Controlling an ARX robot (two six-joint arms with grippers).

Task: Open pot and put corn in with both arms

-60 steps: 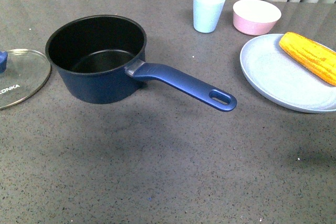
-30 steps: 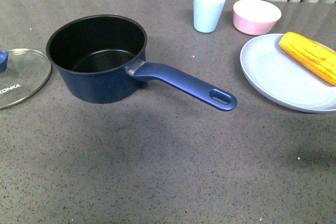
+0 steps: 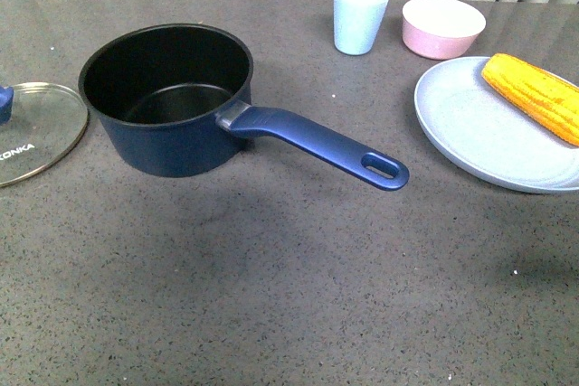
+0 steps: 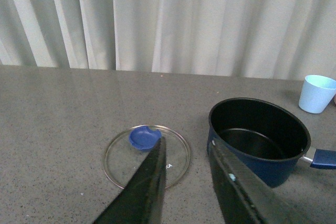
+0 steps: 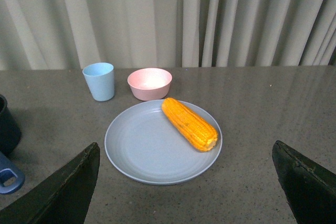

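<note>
Pot (image 3: 167,146) top open; cup (image 3: 360,17), bowl (image 3: 441,41) behind corn (image 3: 534,95).

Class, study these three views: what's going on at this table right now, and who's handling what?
Nothing is being held at this moment. The pot stands open and empty, its glass lid lying flat on the table beside it. The corn lies on the plate, not yet moved. The left end effector is open, pointed toward the lid and pot. The right end effector is open wide, facing the plate. Neither arm shows in the front view.
</note>
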